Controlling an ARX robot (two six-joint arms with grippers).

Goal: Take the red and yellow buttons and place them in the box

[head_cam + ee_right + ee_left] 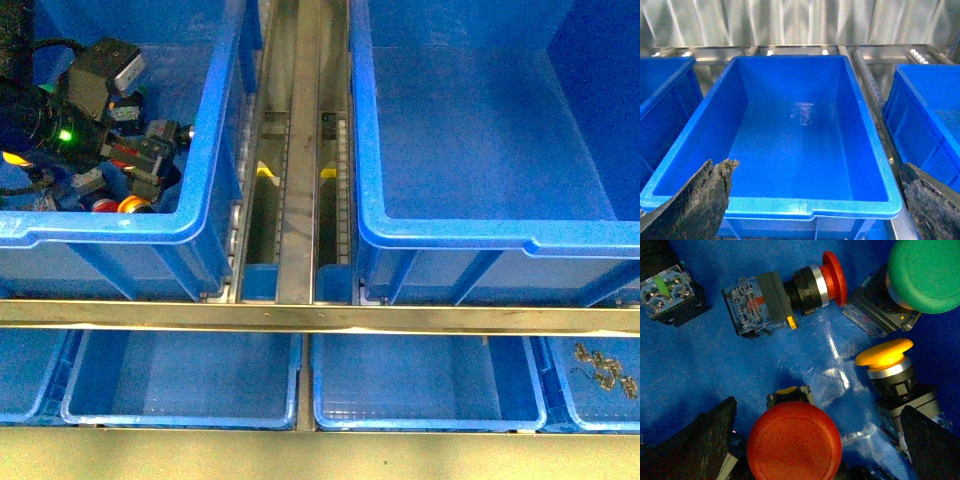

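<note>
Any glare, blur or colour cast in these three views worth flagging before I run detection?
Front view: no heavy colour cast, soft detail throughout, left arm dark and hard to read. Left wrist view: white glare streaks on the bin floor; nearest red button sits in the lower middle of the frame, soft-edged. Right wrist view: small glare patch on the floor of the box; right tool's fingers dark and blurred.

Red button seen cap-on, plain red; red button seen side-on, red cap, silver collar, black neck, clear block with yellow tab; yellow button, yellow-orange cap, silver collar, black body; green button, green cap; box, uniform bright blue.
</note>
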